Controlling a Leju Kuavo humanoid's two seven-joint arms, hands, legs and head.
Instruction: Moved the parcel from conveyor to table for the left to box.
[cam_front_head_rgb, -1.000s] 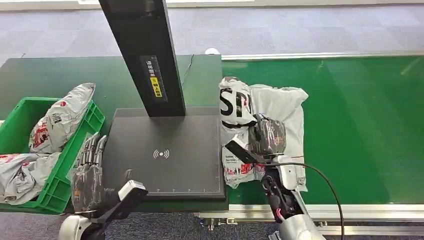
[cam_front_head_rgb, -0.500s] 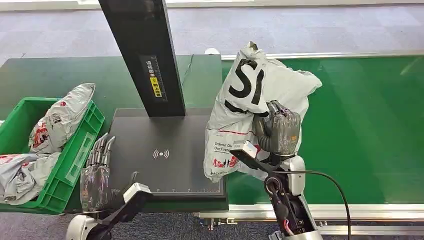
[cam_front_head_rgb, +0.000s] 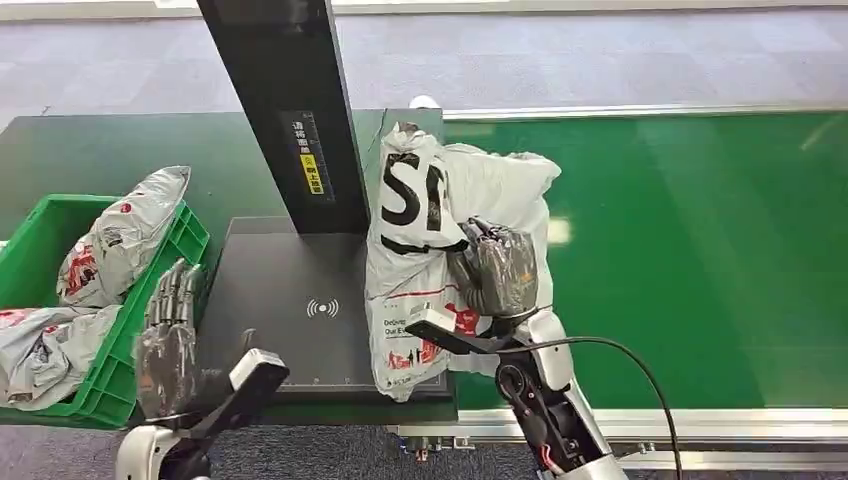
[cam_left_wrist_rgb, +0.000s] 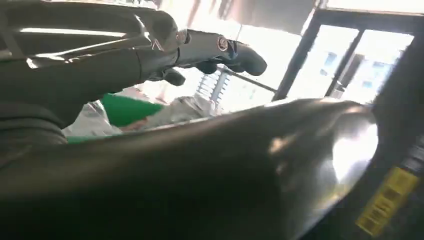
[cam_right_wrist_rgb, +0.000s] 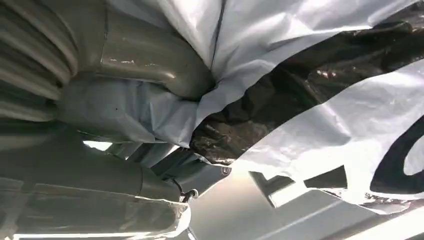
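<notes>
A white plastic parcel (cam_front_head_rgb: 420, 230) with big black letters and red print hangs in the air, gripped by my right hand (cam_front_head_rgb: 495, 270). It is over the right edge of the black scanner table (cam_front_head_rgb: 300, 300), its lower end close to the table top. In the right wrist view the thumb (cam_right_wrist_rgb: 150, 60) presses into the crumpled parcel (cam_right_wrist_rgb: 310, 100) film. My left hand (cam_front_head_rgb: 168, 335) waits at the table's front left corner, fingers straight and apart, holding nothing. The left wrist view has that hand (cam_left_wrist_rgb: 125, 55) in front of the green crate and bright windows.
A green crate (cam_front_head_rgb: 120, 340) at the left holds several grey parcels (cam_front_head_rgb: 120, 240). A black post (cam_front_head_rgb: 290, 110) with a yellow label rises from the table's back. The green conveyor belt (cam_front_head_rgb: 700, 250) stretches to the right, with a metal rail along its front.
My right hand lifted the parcel off the conveyor and carried it left, so it now hangs over the scanner table's right edge. The left hand shifted slightly left.
</notes>
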